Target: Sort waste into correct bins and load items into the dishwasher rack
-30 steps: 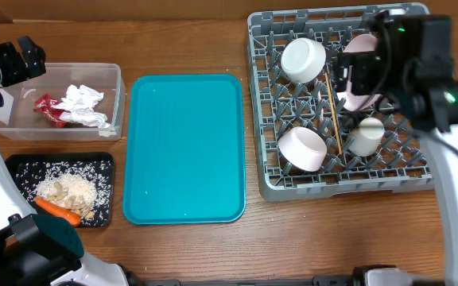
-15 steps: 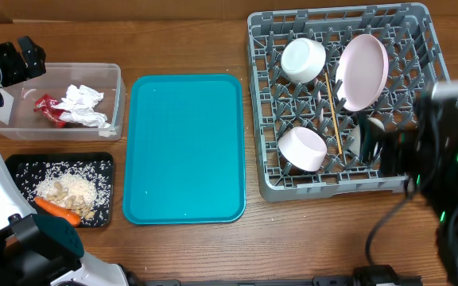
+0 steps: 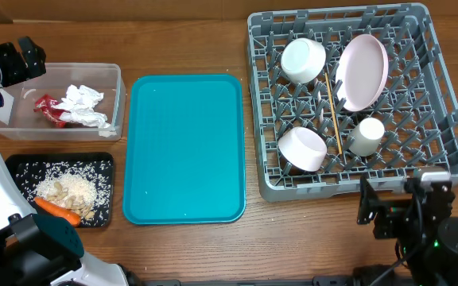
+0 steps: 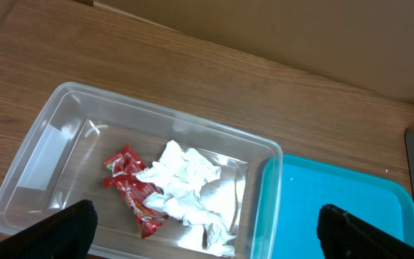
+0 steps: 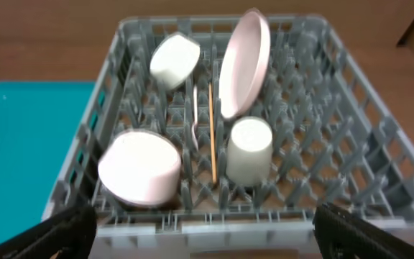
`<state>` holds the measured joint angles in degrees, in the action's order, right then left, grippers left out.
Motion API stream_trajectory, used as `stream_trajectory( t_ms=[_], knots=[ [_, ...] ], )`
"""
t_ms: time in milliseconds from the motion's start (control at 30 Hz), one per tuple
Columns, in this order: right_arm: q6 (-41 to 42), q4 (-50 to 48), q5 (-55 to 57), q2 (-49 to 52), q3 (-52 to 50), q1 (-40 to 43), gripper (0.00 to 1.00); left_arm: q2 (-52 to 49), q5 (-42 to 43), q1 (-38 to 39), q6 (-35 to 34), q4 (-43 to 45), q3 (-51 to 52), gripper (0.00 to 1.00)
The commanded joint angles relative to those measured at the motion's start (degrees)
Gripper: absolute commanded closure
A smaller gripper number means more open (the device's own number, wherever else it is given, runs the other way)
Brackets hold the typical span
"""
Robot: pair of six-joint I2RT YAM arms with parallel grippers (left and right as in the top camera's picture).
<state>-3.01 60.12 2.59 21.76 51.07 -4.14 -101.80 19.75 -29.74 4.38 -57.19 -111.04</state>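
Note:
The grey dishwasher rack (image 3: 444, 171) holds a white bowl (image 3: 303, 59), a pale pink plate (image 3: 362, 71) on edge, a pink-white bowl (image 3: 303, 148), a white cup (image 3: 366, 136) and a wooden stick (image 3: 334, 115). They also show in the right wrist view: the plate (image 5: 244, 61), the cup (image 5: 249, 147) and the stick (image 5: 213, 137). My right gripper (image 3: 404, 202) is open and empty just in front of the rack. The clear tub (image 3: 116, 95) holds a red wrapper (image 3: 48, 110) and napkins (image 3: 82, 106). The black tray (image 3: 22, 163) holds rice, crumbs (image 3: 70, 189) and a carrot (image 3: 56, 209). My left gripper (image 3: 16, 57) hovers open by the tub's far left corner.
An empty teal serving tray (image 3: 185, 147) lies between the bins and the rack. Bare wooden table (image 3: 308, 238) runs along the front edge. A cardboard wall stands beyond the table in both wrist views.
My right arm has drawn back from over the plate in the rack to the table's front edge, empty. The plate stays propped in the rack. The left arm has not moved.

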Motion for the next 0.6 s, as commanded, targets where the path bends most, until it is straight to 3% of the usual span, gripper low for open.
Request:
stream_trajectory(
  t_ms=[0,233,567],
  knots=[
    [0.1,3.1,-1.7,-1.6,-0.7,0.0,0.0,0.2,0.4,0.2,-0.7,0.2,-0.6,0.0],
    [-0.2,0.3,-3.6,-2.7,-1.0,0.0,0.0,0.2,0.4,0.1,-0.7,0.2,-0.6,0.0],
    [0.1,-31.1,-6.2,-12.9,-16.2,0.0,0.0,0.2,0.4,0.2,-0.7,0.2,-0.6,0.0]
  ],
)
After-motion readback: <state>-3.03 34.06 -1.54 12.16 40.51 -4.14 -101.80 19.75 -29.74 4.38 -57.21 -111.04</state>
